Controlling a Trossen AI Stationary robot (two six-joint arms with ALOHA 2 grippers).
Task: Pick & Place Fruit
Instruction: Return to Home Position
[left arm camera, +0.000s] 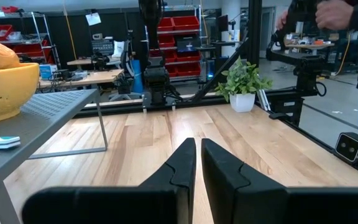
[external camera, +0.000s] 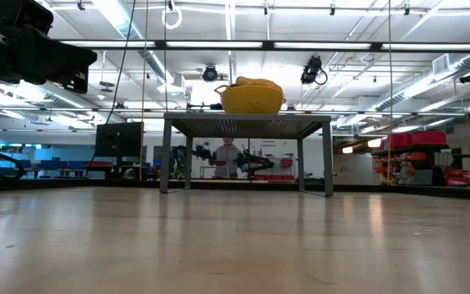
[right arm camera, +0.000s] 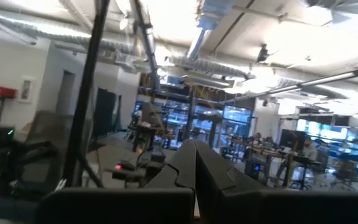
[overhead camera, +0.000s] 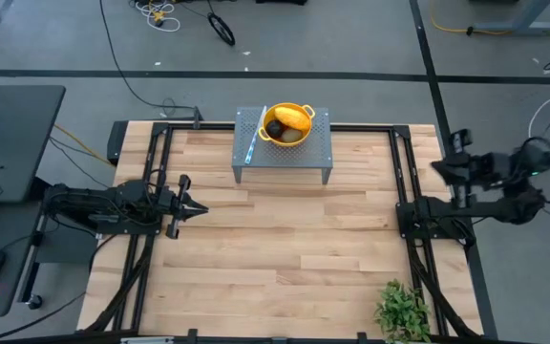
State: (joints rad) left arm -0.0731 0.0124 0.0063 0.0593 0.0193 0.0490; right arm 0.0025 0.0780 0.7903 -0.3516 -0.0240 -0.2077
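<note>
Fruit [overhead camera: 287, 122] sits heaped in the yellow colander [overhead camera: 306, 118] on the grey shelf [overhead camera: 304, 158], at 12 o'clock on the table [overhead camera: 285, 258] in the high view. A mango [overhead camera: 291, 117] lies on top, with a dark plum [overhead camera: 274, 128] at its 8 o'clock. The knife [overhead camera: 252, 145] lies on the shelf just beside the colander, at its 9 o'clock. The left gripper [overhead camera: 201, 206] hovers at the table's 9 o'clock, pointing toward 3, clenched to a point and empty. The right gripper [overhead camera: 444, 170] is at 3 o'clock, out past the table's edge. A plant [overhead camera: 404, 308] stands at 5 o'clock.

Low view: the shelf stands at 12 o'clock across the wood. The colander is on top of it and the mango shows above the rim.

Left wrist view: the two fingers [left arm camera: 182, 165] nearly touch, with only a sliver between them and nothing in it. Past them are bare wood, the shelf with the colander and the knife's handle, and the plant far across. A person's hand [left arm camera: 333, 12] is at a separate black device on the right, well away from the raised right arm.

Right wrist view: its fingers are pressed together, gripping nothing, and aimed at the room rather than the table.
</note>
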